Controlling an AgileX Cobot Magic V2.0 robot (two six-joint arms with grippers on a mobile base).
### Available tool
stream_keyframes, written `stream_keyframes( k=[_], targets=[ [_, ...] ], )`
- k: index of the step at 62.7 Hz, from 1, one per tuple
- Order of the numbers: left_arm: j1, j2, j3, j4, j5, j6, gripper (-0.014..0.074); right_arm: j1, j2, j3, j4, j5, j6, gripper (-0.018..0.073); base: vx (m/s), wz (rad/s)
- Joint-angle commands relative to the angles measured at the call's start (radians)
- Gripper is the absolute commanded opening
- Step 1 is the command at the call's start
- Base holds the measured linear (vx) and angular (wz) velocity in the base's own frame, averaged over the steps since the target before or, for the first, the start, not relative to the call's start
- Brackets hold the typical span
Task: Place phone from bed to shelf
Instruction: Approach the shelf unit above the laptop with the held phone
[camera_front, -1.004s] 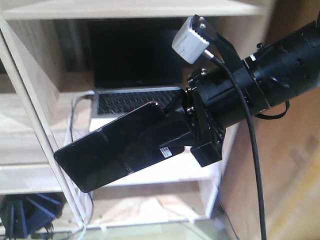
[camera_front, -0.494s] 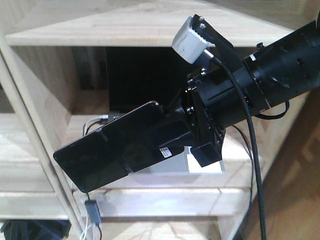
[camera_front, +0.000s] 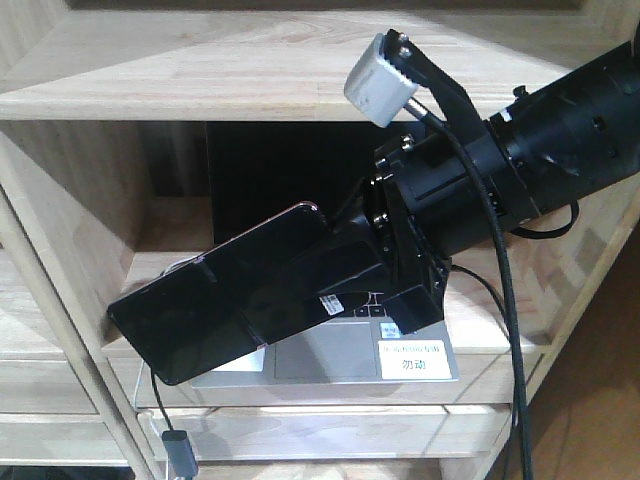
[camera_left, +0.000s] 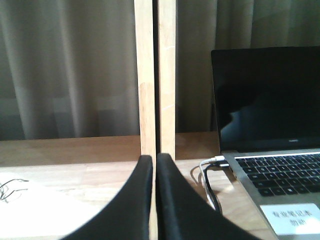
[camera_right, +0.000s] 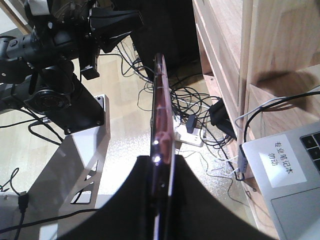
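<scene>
Gripping the phone (camera_front: 215, 310) by one short end, the right gripper (camera_front: 335, 285) has its matte black fingers (camera_right: 130, 200) clamped on the slab's two faces. The rest of the phone juts down and to the left in open air in front of the shelf (camera_front: 250, 70), touching no board. It is thin, glossy and black: two flat panels with a crease across the middle, a pinkish metal rim at the upper corner and a small white sticker (camera_front: 335, 303) beside the fingers. From the right wrist it shows edge-on as a narrow coppery strip.

The shelf is made of thick pale planks with fine grain, visible joints and square edges. In the bay behind the phone lies a silver laptop (camera_front: 330, 355), lid up, screen dark, keys black, with a white printed label (camera_front: 410, 360) on its palm rest. It lies near the front edge of its board. The bay is wide and tall, and a broad top plank (camera_front: 300, 60) runs above it.

The left gripper (camera_left: 154, 175) has its curved black fingers pressed together with nothing between them. It points at a pair of narrow wooden uprights (camera_left: 155, 75), behind which a grey curtain (camera_left: 65, 70) hangs in soft folds. A pale cable (camera_left: 207, 167) plugs into the laptop's left side, just right of the fingers. Below the phone, the floor carries a tangle of black cables (camera_right: 200, 115).
</scene>
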Motion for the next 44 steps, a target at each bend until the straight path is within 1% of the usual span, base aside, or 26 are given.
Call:
stream_keyframes(
  k=[1, 44],
  targets=[
    [-0.005, -0.006, -0.025, -0.011, -0.074, -0.009, 0.0001, 0.001, -0.036, -0.026, 0.082, 0.042, 0.001, -0.0002, 0.03, 0.01],
    [-0.005, -0.006, -0.025, -0.011, -0.074, -0.009, 0.0001, 0.001, -0.036, -0.026, 0.082, 0.037, 0.001, -0.0002, 0.00, 0.00]
  ],
)
